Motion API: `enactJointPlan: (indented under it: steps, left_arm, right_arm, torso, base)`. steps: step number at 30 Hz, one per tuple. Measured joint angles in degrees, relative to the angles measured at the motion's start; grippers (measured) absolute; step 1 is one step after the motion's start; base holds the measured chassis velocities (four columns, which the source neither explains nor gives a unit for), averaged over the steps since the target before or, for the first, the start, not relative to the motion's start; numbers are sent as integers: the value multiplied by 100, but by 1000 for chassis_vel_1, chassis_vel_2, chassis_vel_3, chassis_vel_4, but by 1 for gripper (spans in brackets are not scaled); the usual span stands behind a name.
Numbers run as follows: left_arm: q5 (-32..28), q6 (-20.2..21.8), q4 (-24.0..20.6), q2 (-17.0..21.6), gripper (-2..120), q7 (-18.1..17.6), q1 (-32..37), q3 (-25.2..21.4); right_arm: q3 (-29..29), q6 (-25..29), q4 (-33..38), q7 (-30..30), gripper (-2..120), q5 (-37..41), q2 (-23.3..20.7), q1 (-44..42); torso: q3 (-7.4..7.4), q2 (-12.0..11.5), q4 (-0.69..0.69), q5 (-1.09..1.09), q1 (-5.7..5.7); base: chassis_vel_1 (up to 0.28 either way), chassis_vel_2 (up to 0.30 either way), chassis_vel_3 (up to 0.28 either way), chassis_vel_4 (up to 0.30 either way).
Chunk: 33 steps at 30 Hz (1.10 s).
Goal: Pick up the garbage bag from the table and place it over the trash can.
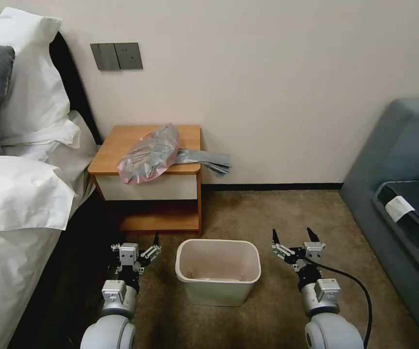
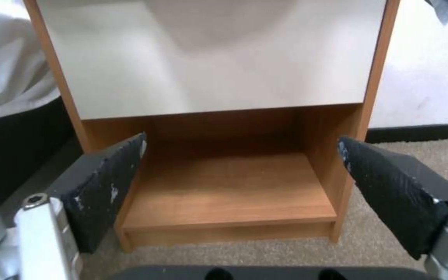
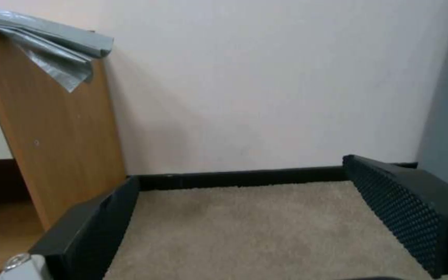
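Low over the carpet, the left pincer (image 1: 144, 248) hangs with its fingers spread wide and nothing between them, just left of the trash can (image 1: 217, 271) and in front of the counter's lower shelf (image 2: 229, 190). From its wrist camera the two dark pads frame that shelf and the white drawer front (image 2: 208, 58) above it. The right pincer (image 1: 293, 238) sits on the other side of the trash can, also wide and empty, facing bare carpet (image 3: 245, 225) and the black skirting along the wall.

Between the two, the trash can stands upright on the carpet, its mouth open, a short way in front of the counter (image 1: 122, 145). On the counter top lies the garbage bag (image 1: 151, 152) — a crumpled grey heap with a pinkish edge spilling over the front lip above the drawer, while a flat grey tail of it sticks out past the side farthest from the bed (image 1: 20, 194) and droops there (image 3: 58, 50).

Left of the trash can the bed, with white sheets and pillows, presses close against the counter — a tight side for the left arm. Well to the right of the trash can stands a blue-grey sofa (image 1: 403, 160). On the wall above the counter is a grey switch plate (image 1: 116, 56).
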Motion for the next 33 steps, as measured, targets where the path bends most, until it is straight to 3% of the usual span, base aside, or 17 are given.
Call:
enactJointPlan:
  steps: [33]
  left_arm:
    - [-6, 0, 0, 4, 95, 0, -2, 0]
  right_arm:
    - [27, 0, 30, -1, 100, 35, -14, -16]
  torso:
    - [0, 0, 1, 1, 0]
  base:
    - [0, 0, 0, 0]
